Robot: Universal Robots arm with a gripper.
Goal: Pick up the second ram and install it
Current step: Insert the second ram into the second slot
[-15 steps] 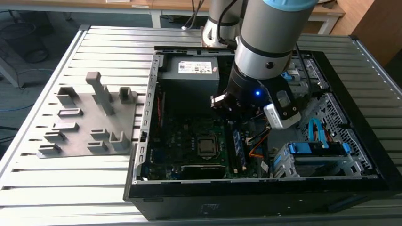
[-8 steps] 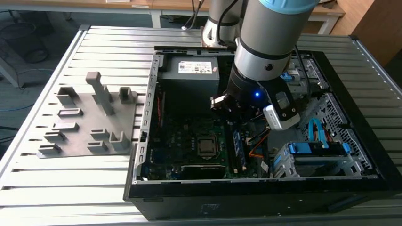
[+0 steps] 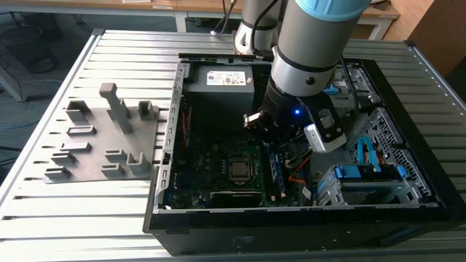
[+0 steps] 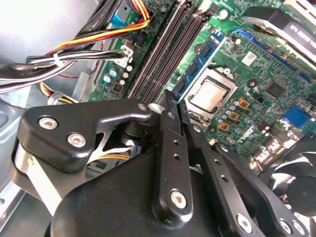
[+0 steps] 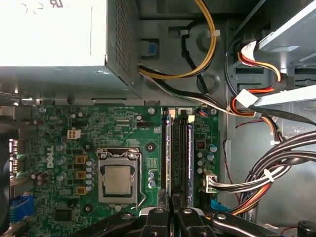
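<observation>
Okay, my claw point(image 4: 173, 102) looks pressed together, nothing visibly pinched, hanging over the memory slots point(image 5: 182, 148). One blue-green ram point(image 4: 201, 60) sits slotted beside the CPU socket point(image 4: 210, 94); can't tell if it's the second. Light, stiff, fragile I'd guess: hold the edges, not the chips.

Cable bundles point(image 5: 266, 177) crowd beside the memory slots point(image 5: 181, 153).
</observation>
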